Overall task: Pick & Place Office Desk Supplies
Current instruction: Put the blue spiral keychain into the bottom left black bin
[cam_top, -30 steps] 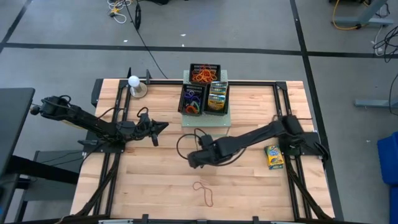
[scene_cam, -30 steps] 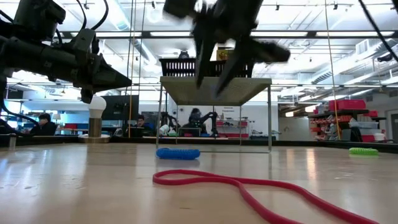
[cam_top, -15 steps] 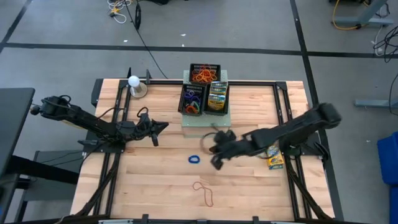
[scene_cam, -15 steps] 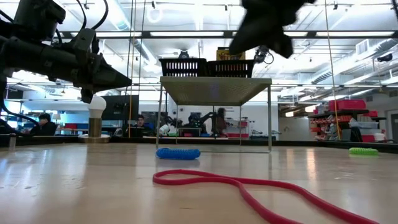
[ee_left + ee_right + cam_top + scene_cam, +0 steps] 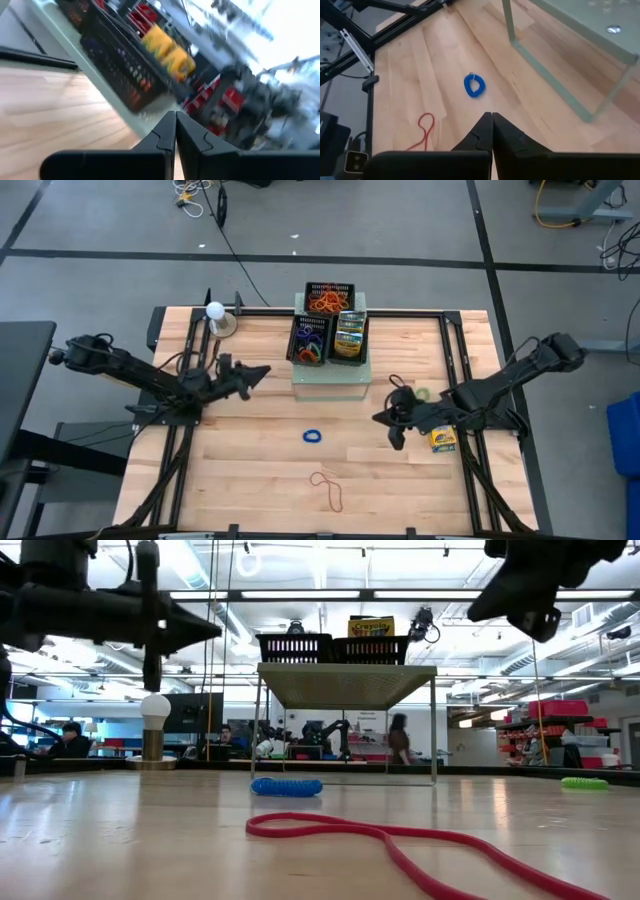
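Up on the pale-green box (image 5: 330, 375), black mesh trays (image 5: 311, 338) hold orange rubber bands (image 5: 326, 303), coloured loops, crayon boxes (image 5: 349, 335); blue loop (image 5: 313, 436) and red band (image 5: 330, 488) on bench; left gripper (image 5: 262, 370), right gripper (image 5: 384, 420) fingers closed, empty

Wooden table (image 5: 250, 470) (blue loop (image 5: 313, 436), red band (image 5: 328, 488))

A small blue loop (image 5: 313, 436) lay flat on the table (image 5: 250, 480), in front of the green box. Nearer the front edge lay a thin red band (image 5: 328, 489), twisted. A yellow-green crayon box (image 5: 441, 433) lay flat at the right side. A green loop (image 5: 423, 394) lay near it.
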You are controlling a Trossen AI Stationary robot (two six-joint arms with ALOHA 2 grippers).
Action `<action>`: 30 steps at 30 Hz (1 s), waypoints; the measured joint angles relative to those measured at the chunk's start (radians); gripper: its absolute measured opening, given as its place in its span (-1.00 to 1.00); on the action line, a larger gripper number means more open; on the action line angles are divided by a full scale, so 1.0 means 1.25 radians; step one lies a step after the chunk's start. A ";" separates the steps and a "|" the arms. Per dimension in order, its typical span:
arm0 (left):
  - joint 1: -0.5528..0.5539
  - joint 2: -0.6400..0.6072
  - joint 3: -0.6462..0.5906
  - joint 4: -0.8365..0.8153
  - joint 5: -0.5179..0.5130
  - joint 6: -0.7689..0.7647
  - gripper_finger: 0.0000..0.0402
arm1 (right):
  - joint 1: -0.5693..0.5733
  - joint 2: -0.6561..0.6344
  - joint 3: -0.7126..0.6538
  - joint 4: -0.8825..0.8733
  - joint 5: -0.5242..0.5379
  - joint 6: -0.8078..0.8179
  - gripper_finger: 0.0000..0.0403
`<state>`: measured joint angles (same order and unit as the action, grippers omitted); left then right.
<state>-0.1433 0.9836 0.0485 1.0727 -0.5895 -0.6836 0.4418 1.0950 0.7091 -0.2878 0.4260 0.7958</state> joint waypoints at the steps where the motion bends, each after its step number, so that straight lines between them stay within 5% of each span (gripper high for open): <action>1: 0.009 0.000 0.006 0.004 0.003 -0.030 -0.92 | 0.003 -0.006 -0.007 0.001 0.001 -0.001 -0.98; 4: 0.035 0.005 0.056 -0.016 0.137 -0.087 -0.92 | 0.009 -0.013 -0.021 0.000 0.004 -0.001 -0.98; 7: -0.032 0.009 0.166 -0.157 0.226 -0.045 -0.93 | 0.020 -0.013 -0.024 -0.003 0.005 -0.007 -0.98; 13: -0.184 0.085 0.464 -0.798 0.197 0.001 -0.96 | 0.027 -0.013 -0.024 -0.001 0.008 -0.027 -0.98; 16: -0.219 0.185 0.579 -0.996 0.157 -0.008 -0.89 | 0.026 -0.013 -0.024 -0.001 0.009 -0.049 -0.98; 30: -0.168 0.626 0.811 -1.086 0.268 0.164 -0.23 | 0.026 -0.013 -0.024 -0.002 0.029 -0.091 -0.98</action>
<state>-0.3537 1.7663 1.0626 -0.2854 -0.2548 -0.4791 0.4747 1.0790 0.6792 -0.2897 0.4625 0.6821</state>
